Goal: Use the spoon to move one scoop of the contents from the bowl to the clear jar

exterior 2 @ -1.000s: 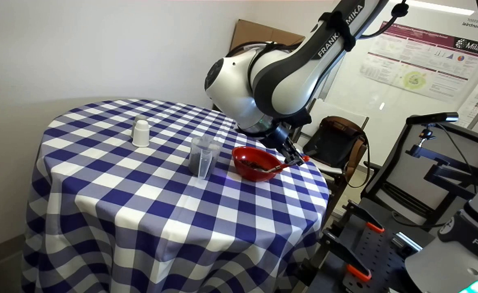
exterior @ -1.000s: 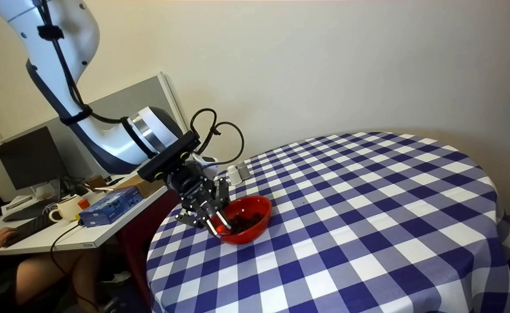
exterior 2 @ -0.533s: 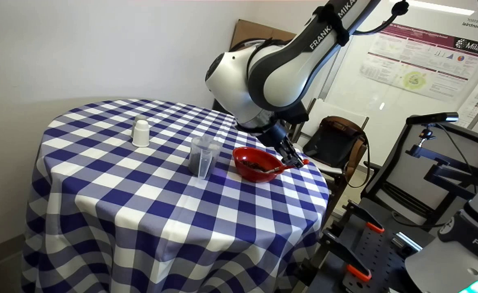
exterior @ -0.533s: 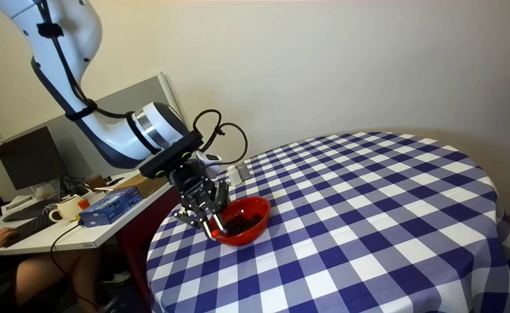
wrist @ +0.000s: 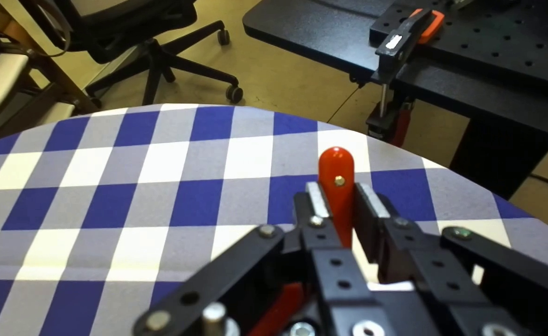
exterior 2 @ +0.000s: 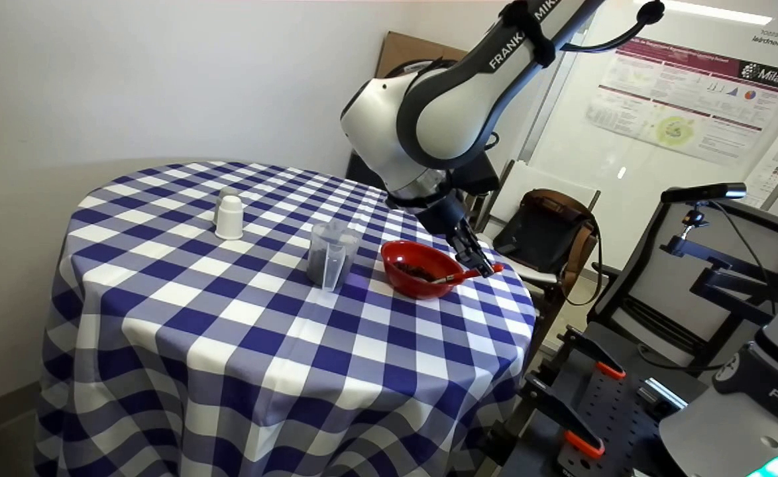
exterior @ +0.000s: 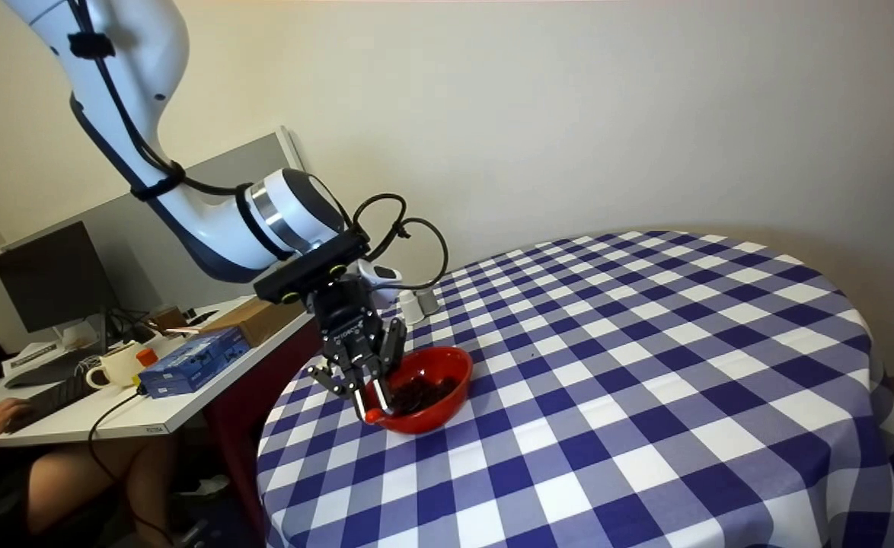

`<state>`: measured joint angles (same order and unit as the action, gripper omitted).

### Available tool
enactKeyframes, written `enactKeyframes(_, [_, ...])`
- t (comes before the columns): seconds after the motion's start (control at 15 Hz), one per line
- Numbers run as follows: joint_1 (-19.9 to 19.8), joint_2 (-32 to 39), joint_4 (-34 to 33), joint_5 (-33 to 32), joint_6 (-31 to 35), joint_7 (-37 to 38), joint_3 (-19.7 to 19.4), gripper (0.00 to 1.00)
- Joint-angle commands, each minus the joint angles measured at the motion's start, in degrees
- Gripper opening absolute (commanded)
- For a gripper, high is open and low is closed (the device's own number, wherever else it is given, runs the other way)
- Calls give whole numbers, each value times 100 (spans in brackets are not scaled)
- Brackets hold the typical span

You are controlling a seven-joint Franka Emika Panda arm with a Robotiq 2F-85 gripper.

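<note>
One spoon [wrist: 340,200], one red bowl [exterior 2: 412,289] and one clear jar [exterior 2: 333,255]; two shakers [exterior 2: 229,218]; one pair of jaws. In an exterior view, one mug [exterior: 121,367], one blue box [exterior: 194,365] and one monitor [exterior: 55,275]. Also two clamps [exterior 2: 564,412] and one bag [exterior 2: 533,228].

The bowl [exterior 2: 405,285] looked like smooth, glossy plastic, and the contents [exterior 2: 414,270] were matt and rough. The spoon [wrist: 339,198] had a slick, shiny plastic-looking handle with a small metal rivet [wrist: 339,180], while its scoop end [exterior 2: 442,279] showed the paler sheen of metal. The clear jar [exterior 2: 333,255] was smooth and see-through, glass or plastic, impossible to say which. The tablecloth [exterior: 607,380] was matt cloth, soft in its folds. The gripper [wrist: 345,200] looked like satin-finished metal with brighter screw heads [wrist: 158,320]; the arm [exterior 2: 455,129] had a smooth, glossy shell and a polished metal band [exterior: 274,215]. The cardboard [exterior 2: 415,50] was dull and the wall [exterior: 607,114] matt.
</note>
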<state>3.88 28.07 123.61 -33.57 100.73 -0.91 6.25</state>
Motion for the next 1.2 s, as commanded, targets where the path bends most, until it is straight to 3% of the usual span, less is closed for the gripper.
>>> enactKeyframes(0.0, [-72,-69,-74,476,47,-394,-69,10])
enactKeyframes(1.13, [-336,-55,-327,1573,65,-900,-235,10])
